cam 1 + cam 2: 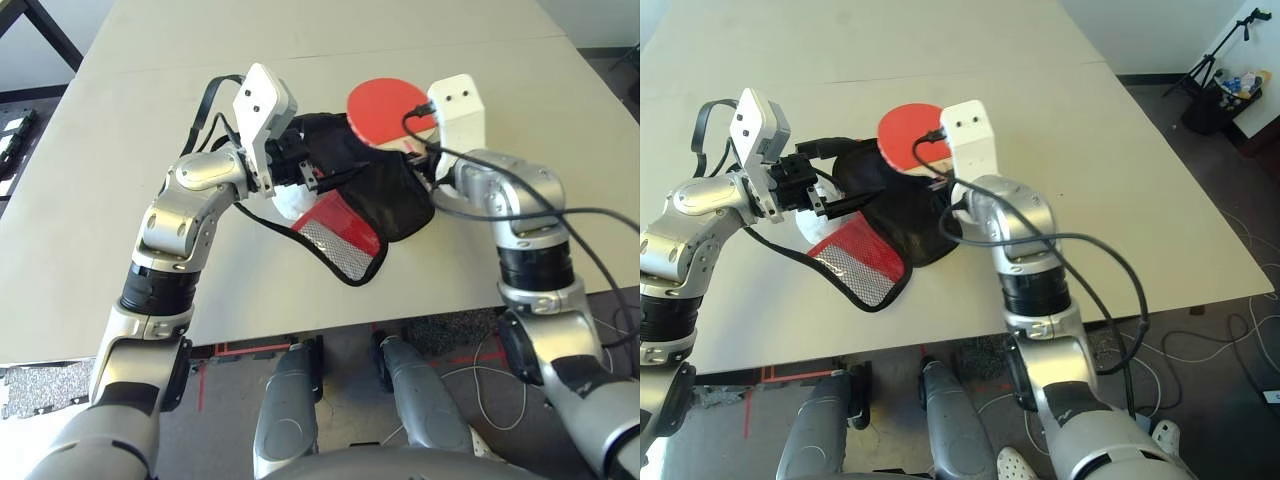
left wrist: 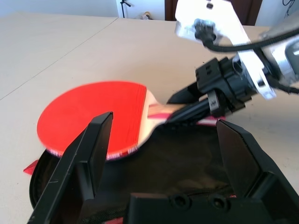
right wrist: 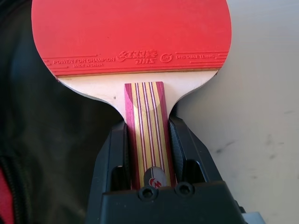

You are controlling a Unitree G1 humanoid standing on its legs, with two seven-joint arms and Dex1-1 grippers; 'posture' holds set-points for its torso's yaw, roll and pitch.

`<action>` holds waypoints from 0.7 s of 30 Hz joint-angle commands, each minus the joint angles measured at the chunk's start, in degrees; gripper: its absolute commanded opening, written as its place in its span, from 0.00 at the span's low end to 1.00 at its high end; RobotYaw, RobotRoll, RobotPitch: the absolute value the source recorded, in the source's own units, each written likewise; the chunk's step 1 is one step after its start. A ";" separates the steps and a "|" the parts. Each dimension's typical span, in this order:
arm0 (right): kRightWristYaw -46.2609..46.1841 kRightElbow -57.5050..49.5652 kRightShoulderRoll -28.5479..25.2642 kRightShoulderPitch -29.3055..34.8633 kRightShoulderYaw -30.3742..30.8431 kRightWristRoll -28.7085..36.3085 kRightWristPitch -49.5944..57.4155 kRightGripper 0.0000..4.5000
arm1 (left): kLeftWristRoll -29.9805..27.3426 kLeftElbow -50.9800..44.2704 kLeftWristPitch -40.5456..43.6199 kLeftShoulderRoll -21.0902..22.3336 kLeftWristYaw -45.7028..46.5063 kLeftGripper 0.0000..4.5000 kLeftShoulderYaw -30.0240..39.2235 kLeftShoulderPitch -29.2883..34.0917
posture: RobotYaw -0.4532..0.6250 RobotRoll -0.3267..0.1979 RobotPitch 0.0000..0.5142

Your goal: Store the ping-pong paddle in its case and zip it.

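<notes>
A: Red rubber face up. Ping-pong paddle (image 1: 385, 112) is carried by its handle in the right hand (image 3: 148, 154), both black fingers pinching the striped wood from either side. Blade hangs over the far rim of the case (image 1: 385, 195), at about 12 o'clock from the pouch's middle, partly over bare table (image 1: 130, 150).

B: Case state?

A: Lying open on the table, black lining showing, red flap with mesh pocket (image 1: 340, 240) folded out toward 7 o'clock. Left hand (image 2: 163, 154) sits at 9 o'clock of the case, fingers spread wide. It looks across the lining at the paddle; whether it touches the case I cannot tell.

B: Step in hand, by your reading?

A: Insertion. Paddle not yet inside. I'd judge the blade wants lowering flat onto the lining, round end into the round end of the pouch, handle into the narrow neck. Keep it level so the edge doesn't catch the zipper trim.

B: Anything in the way?

A: Something white (image 1: 290, 200) lies under the left hand, right at the case's near-left edge; can't tell what it is. A black strap (image 1: 205, 100) loops out at 10 o'clock behind the left wrist. The right arm's cable (image 1: 560, 215) trails wide toward 3 o'clock, clear of the pouch. The flap itself is the main worry: soft, likely to flop over the opening if nudged.
</notes>
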 commanded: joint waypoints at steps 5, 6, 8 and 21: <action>0.19 -1.46 1.11 1.07 2.76 0.31 -1.15 0.27 | 0.71 -0.93 0.40 0.53 -0.16 1.00 -0.78 1.17 | 0.41 0.62 0.48; 0.42 -1.34 0.99 1.23 3.12 0.36 -1.28 0.27 | 0.73 -0.94 0.41 0.54 -0.15 1.00 -0.78 1.17 | 0.41 0.62 0.48; 1.03 -1.41 0.88 1.64 3.80 0.63 -1.23 0.27 | 0.78 -0.92 0.43 0.55 -0.12 1.00 -0.74 1.16 | 0.41 0.62 0.48; 4.97 -3.04 0.75 4.00 6.69 2.27 -0.62 0.27 | 1.38 -1.03 0.53 0.51 -0.35 1.00 -0.95 1.19 | 0.41 0.62 0.48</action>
